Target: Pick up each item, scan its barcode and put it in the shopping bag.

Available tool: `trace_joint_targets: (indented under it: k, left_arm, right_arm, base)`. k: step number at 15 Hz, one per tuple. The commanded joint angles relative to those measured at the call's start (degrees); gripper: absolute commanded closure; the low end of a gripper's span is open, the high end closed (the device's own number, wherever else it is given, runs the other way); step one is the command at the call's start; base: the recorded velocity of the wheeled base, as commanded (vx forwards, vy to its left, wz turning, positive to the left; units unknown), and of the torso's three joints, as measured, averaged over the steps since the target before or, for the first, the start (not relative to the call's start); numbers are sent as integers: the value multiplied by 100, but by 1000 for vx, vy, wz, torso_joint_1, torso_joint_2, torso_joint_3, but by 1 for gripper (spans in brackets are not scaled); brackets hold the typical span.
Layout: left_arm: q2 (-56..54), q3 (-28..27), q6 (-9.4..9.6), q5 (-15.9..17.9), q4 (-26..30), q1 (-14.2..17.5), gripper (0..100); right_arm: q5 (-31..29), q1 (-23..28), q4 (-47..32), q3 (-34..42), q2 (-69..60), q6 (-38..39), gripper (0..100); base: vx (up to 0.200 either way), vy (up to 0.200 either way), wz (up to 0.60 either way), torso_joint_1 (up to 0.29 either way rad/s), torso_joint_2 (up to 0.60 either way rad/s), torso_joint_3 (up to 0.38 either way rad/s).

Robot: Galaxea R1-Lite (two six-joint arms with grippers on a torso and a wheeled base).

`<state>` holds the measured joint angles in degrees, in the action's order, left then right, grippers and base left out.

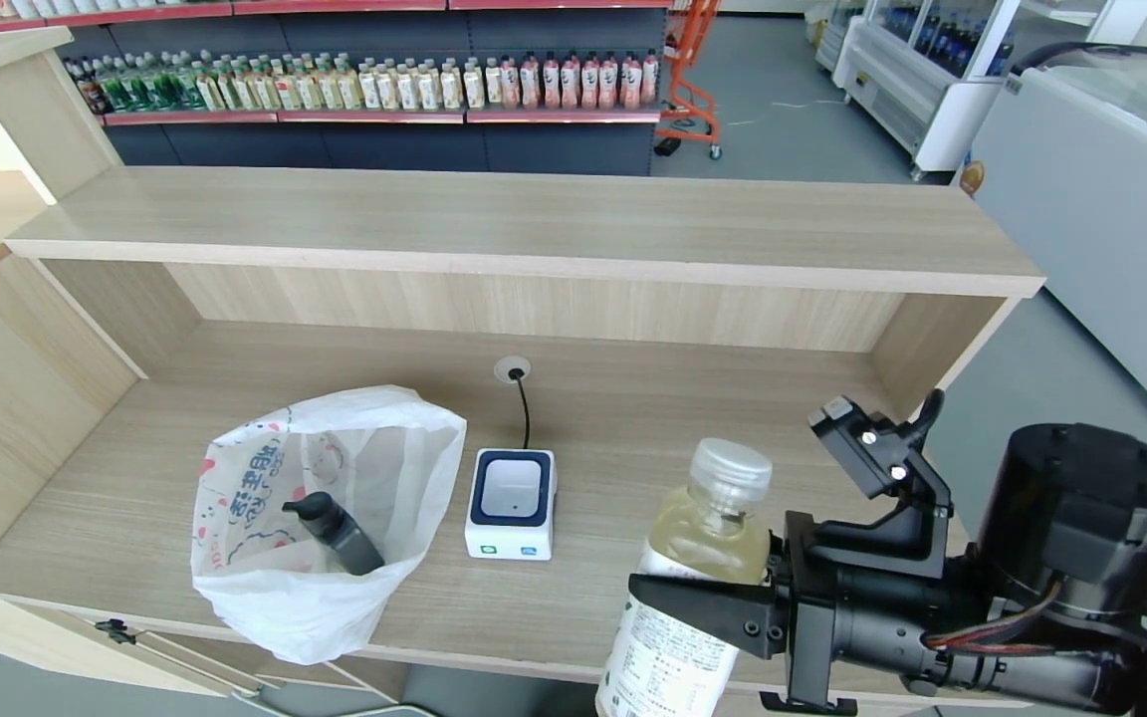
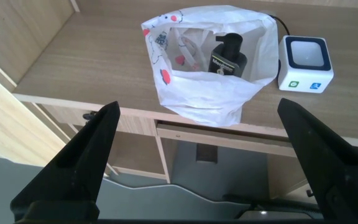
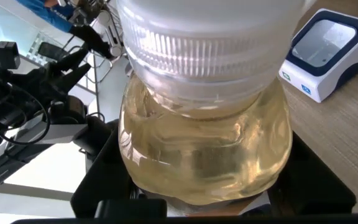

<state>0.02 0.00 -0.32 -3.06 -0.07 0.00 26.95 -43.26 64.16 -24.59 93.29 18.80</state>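
Note:
My right gripper [image 1: 708, 597] is shut on a clear bottle of pale yellow drink [image 1: 701, 558] with a white cap and label, held upright over the counter's front edge, right of the scanner. The same bottle [image 3: 204, 137] sits close before the right wrist camera. The white barcode scanner [image 1: 511, 501] with a dark blue frame stands mid-counter, its cable running back to a hole. A white shopping bag [image 1: 310, 518] stands open left of the scanner with a black pump bottle [image 1: 335, 533] inside. My left gripper [image 2: 197, 168] hangs open higher than the counter's front edge, short of the bag [image 2: 210, 68].
The wooden counter [image 1: 633, 418] has side walls and a raised shelf [image 1: 514, 224] at the back. Drawers [image 2: 229, 134] sit under its front edge. Store shelves of bottled drinks [image 1: 374, 85] and white freezers [image 1: 1101, 179] stand behind.

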Motion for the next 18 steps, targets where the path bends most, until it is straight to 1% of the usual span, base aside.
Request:
trace_joint_targets:
  k: [1, 7, 18]
  left_arm:
    - [-2, 0, -3, -2, -1, 0, 0]
    - [-2, 0, -3, -2, -1, 0, 0]
    - [-2, 0, -3, -2, -1, 0, 0]
  right_arm:
    - [3, 2, 9, -20, -13, -8, 100]
    - [-6, 2, 9, 24, 57, -166, 100]
    - [12, 20, -176, -20, -22, -148, 100]
  base:
    - [0, 0, 0, 0, 0, 0]
    - [0, 0, 0, 0, 0, 0]
    - [0, 0, 0, 0, 0, 0]
